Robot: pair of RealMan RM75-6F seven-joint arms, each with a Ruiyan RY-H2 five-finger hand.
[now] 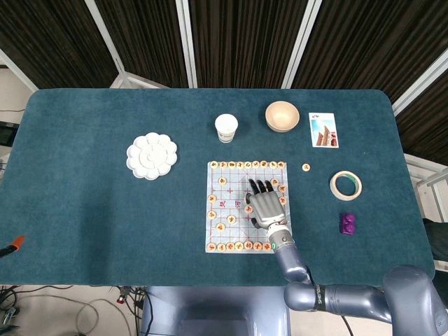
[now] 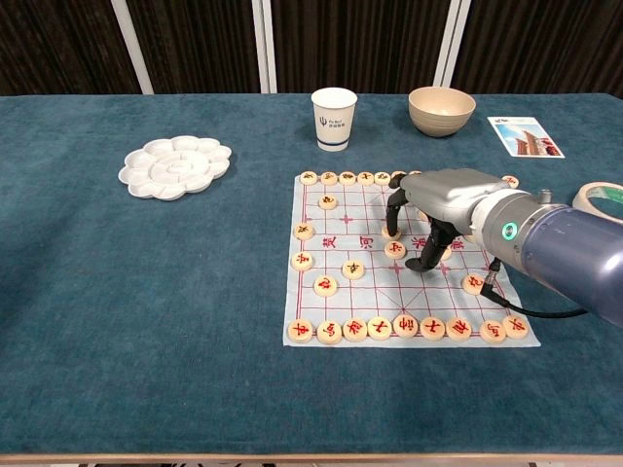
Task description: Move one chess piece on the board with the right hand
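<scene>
The paper chess board (image 1: 231,210) (image 2: 370,292) lies at the table's middle front, with round tan pieces along its near row (image 2: 404,328) and far row (image 2: 348,178) and several scattered between. My right hand (image 1: 264,206) (image 2: 443,195) arches over the board's right half, palm down, fingers apart. One fingertip (image 2: 392,222) comes down on a piece (image 2: 391,233) in the middle files. The thumb tip (image 2: 417,264) rests on the board, nearer and to the right. Another piece (image 2: 395,249) lies between them. No piece is lifted. The left hand's tip is in sight at the far left.
Behind the board stand a paper cup (image 1: 226,127) (image 2: 334,118) and a tan bowl (image 1: 282,115) (image 2: 441,109). A white palette (image 1: 151,155) sits left. On the right are a card (image 1: 324,130), a loose piece (image 1: 306,167), a tape roll (image 1: 346,185) and a purple block (image 1: 348,224).
</scene>
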